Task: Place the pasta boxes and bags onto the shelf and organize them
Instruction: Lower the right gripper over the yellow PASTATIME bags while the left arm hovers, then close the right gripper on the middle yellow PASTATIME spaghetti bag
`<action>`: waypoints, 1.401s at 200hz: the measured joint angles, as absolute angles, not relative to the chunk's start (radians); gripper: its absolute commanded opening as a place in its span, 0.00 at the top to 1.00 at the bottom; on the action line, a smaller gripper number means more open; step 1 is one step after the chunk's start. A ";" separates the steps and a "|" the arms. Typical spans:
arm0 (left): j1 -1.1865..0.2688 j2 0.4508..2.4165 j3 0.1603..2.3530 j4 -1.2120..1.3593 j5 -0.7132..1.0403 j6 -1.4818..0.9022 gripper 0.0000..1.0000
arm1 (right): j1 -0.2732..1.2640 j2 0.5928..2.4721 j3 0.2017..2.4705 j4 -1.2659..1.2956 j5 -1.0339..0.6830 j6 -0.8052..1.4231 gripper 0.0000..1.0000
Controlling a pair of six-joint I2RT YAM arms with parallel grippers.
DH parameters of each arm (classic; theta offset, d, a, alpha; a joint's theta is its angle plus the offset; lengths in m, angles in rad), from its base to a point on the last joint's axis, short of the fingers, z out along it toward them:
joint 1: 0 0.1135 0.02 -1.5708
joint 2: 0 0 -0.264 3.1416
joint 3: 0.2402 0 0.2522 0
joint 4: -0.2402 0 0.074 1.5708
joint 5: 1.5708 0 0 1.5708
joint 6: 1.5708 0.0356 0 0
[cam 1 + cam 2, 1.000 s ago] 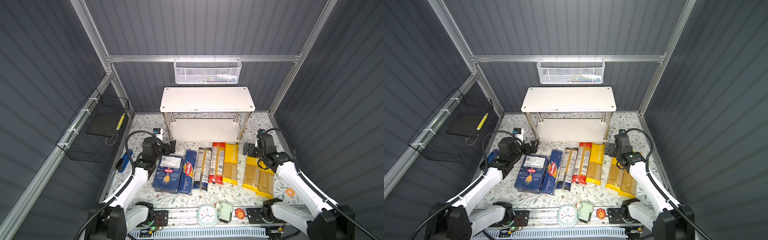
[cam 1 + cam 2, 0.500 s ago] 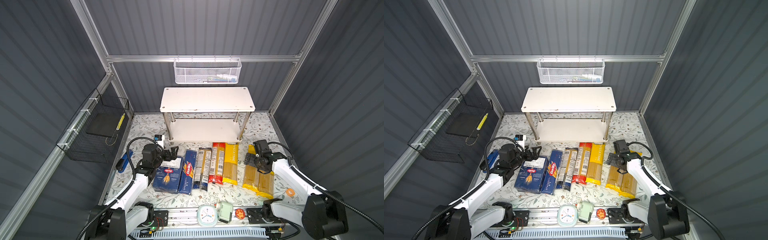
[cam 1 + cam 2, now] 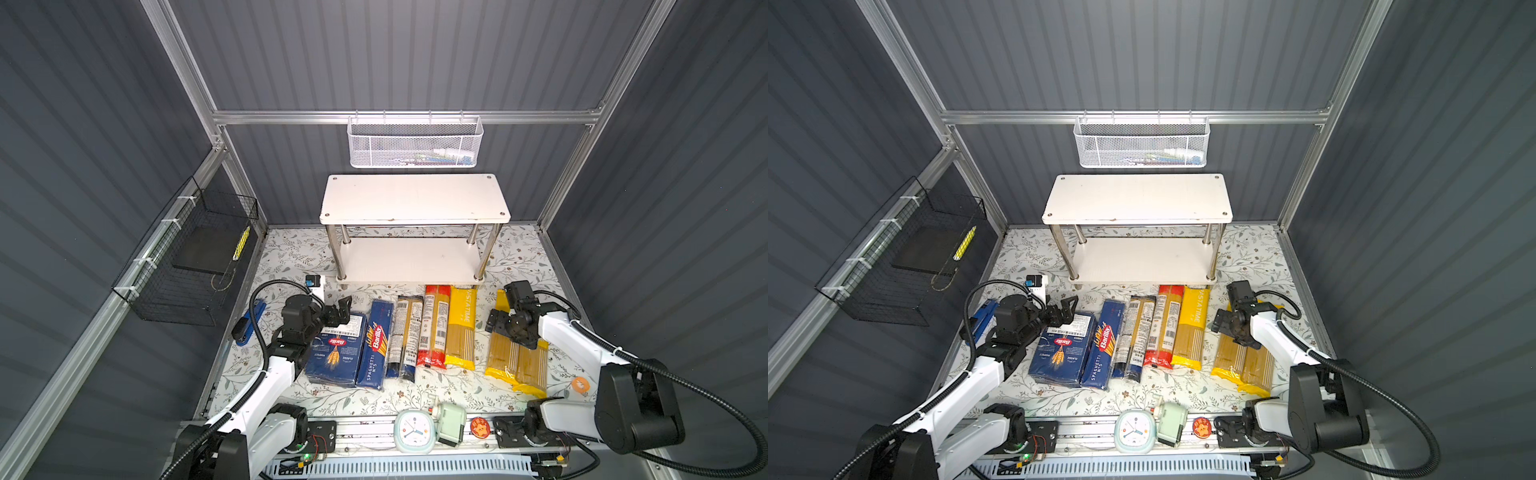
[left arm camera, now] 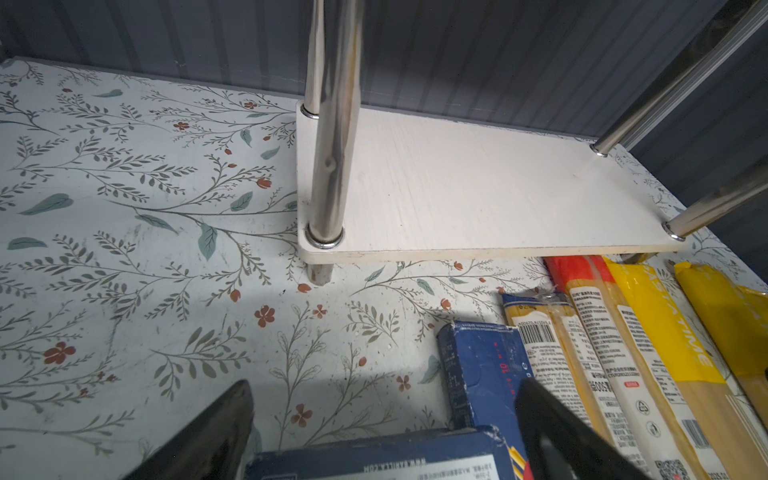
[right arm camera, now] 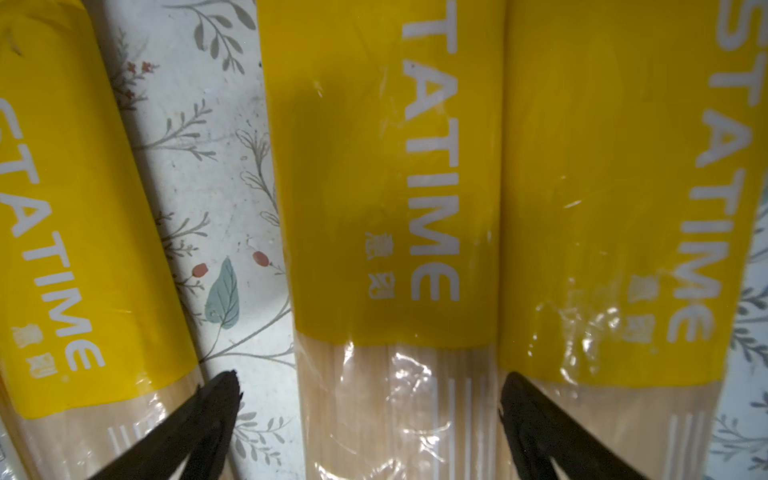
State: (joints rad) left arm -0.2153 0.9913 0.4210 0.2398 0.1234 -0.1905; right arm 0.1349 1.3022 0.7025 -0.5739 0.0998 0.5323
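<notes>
1. Right wrist view: the right gripper [image 5: 370, 382] gapes wide, holding nothing, its fingers [image 5: 199, 415] straddling a yellow PASTATIME bag [image 5: 374, 187].
2. The left gripper [image 4: 384, 384], spread wide and empty, hangs over the far end of the wide Barilla box [image 4: 374, 457].
3. Beyond, the shelf [image 3: 415, 199] stands by the back edge of the table [image 3: 286, 266].

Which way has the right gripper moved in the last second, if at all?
Yes. In a top view the right gripper has drawn back from the white two-tier shelf toward the near edge, over two yellow PASTATIME spaghetti bags.

Wide blue box [image 4: 374, 457], largely cropped
</notes>
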 measured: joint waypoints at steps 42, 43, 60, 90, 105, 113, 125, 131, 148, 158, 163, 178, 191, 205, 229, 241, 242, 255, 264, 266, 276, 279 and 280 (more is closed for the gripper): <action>-0.215 0.999 0.415 0.249 0.127 -0.187 0.01 | 0.131 1.300 0.664 -0.559 0.081 0.554 0.01; -0.215 0.999 0.415 0.248 0.128 -0.187 0.01 | 0.131 1.300 0.662 -0.559 0.081 0.554 0.01; -0.215 1.009 0.415 0.248 0.128 -0.187 0.01 | 0.131 1.300 0.649 -0.551 0.070 0.561 0.01; -0.215 1.010 0.412 0.252 0.128 -0.187 0.01 | 0.131 1.298 0.647 -0.543 0.054 0.569 0.01; -0.215 1.009 0.404 0.262 0.127 -0.187 0.01 | 0.132 1.293 0.646 -0.542 0.050 0.573 0.01; -0.215 1.008 0.398 0.263 0.127 -0.187 0.01 | 0.134 1.288 0.644 -0.540 0.049 0.576 0.01; -0.215 1.007 0.395 0.264 0.127 -0.187 0.01 | 0.139 1.280 0.640 -0.540 0.051 0.579 0.01; -0.215 1.007 0.395 0.265 0.127 -0.187 0.01 | 0.144 1.277 0.640 -0.539 0.051 0.581 0.01; -0.215 1.007 0.392 0.271 0.127 -0.187 0.01 | 0.157 1.271 0.640 -0.539 0.050 0.588 0.02; -0.215 1.007 0.392 0.271 0.127 -0.187 0.01 | 0.165 1.271 0.640 -0.538 0.048 0.591 0.02; -0.215 1.007 0.392 0.271 0.127 -0.187 0.01 | 0.168 1.271 0.640 -0.538 0.048 0.594 0.02; -0.215 1.007 0.392 0.272 0.127 -0.187 0.01 | 0.178 1.271 0.640 -0.536 0.049 0.599 0.03; -0.215 1.007 0.392 0.272 0.127 -0.187 0.01 | 0.189 1.271 0.640 -0.536 0.049 0.603 0.02; -0.215 1.007 0.392 0.274 0.127 -0.187 0.01 | 0.197 1.271 0.640 -0.543 0.060 0.606 0.01; -0.215 1.007 0.392 0.275 0.128 -0.187 0.01 | 0.196 1.286 0.665 -0.596 0.134 0.622 0.01; -0.215 1.007 0.392 0.275 0.128 -0.187 0.01 | 0.191 1.301 0.681 -0.611 0.161 0.625 0.01; -0.215 1.007 0.392 0.275 0.128 -0.187 0.01 | 0.190 1.303 0.683 -0.612 0.162 0.625 0.01; -0.215 1.008 0.392 0.278 0.128 -0.187 0.01 | 0.188 1.317 0.694 -0.616 0.174 0.627 0.01; -0.215 1.008 0.392 0.278 0.129 -0.187 0.01 | 0.188 1.324 0.696 -0.615 0.179 0.628 0.01; -0.215 1.008 0.392 0.278 0.129 -0.187 0.01 | 0.188 1.325 0.697 -0.615 0.181 0.628 0.01; -0.215 1.010 0.392 0.278 0.131 -0.187 0.01 | 0.188 1.327 0.696 -0.615 0.183 0.628 0.01; -0.215 1.011 0.392 0.278 0.131 -0.187 0.01 | 0.188 1.327 0.696 -0.615 0.183 0.628 0.01; -0.215 1.011 0.392 0.278 0.131 -0.187 0.01 | 0.188 1.327 0.696 -0.615 0.183 0.628 0.01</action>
State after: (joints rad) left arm -0.2153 1.0115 0.3916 0.2783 0.1310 -0.1871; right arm 0.1879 1.3270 0.6964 -0.6147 0.1829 0.6277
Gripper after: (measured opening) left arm 0.993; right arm 0.988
